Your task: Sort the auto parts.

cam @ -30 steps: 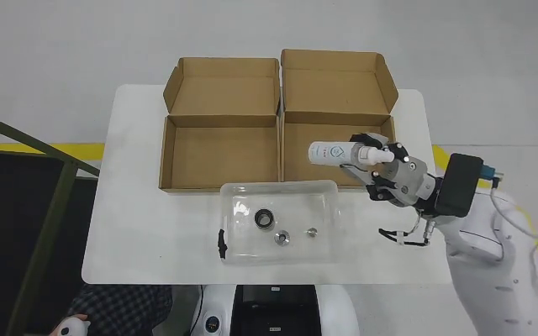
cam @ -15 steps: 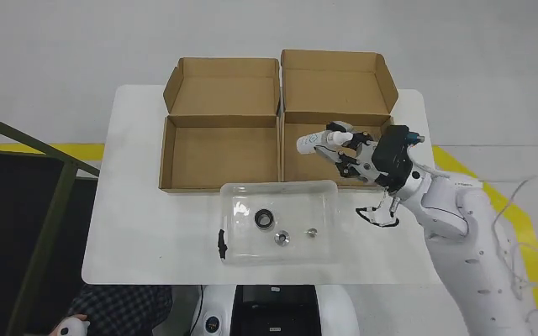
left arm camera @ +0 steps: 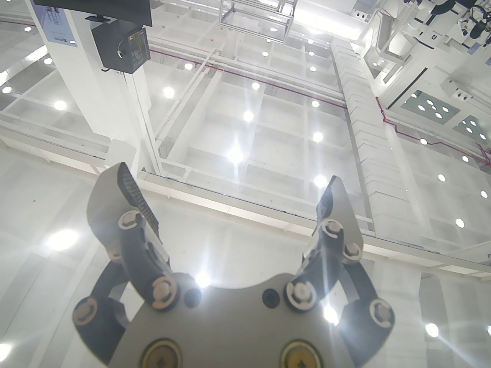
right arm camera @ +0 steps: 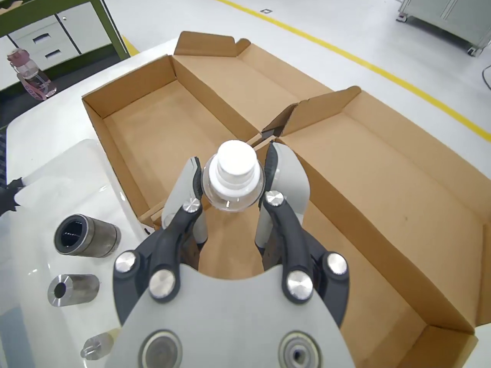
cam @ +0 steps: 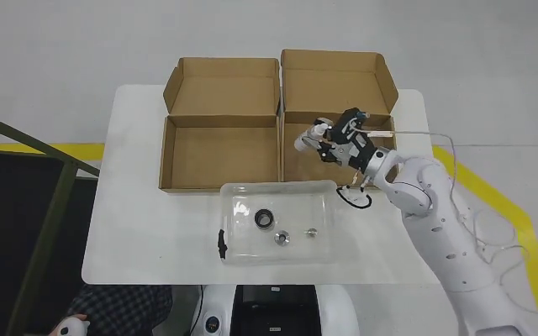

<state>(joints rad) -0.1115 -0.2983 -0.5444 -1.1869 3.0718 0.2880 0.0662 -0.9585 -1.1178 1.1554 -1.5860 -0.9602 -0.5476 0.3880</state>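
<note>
Bottle (right arm camera: 233, 183) pinched by right gripper (right arm camera: 234, 168), over right box (right arm camera: 383, 178) (left gripper (left arm camera: 228, 185) spread)

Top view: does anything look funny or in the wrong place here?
Only one thing: the right claw holds a white plastic bottle over the right cardboard box. It looks odd beside the metal parts in the clear tray. Nothing looks spilled or broken.

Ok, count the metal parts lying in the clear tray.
3. A dark-bored bearing near the tray's middle, a hollow cylinder beside it toward the robot, and a small stud farther to the robot's right. None seems hidden.
</note>
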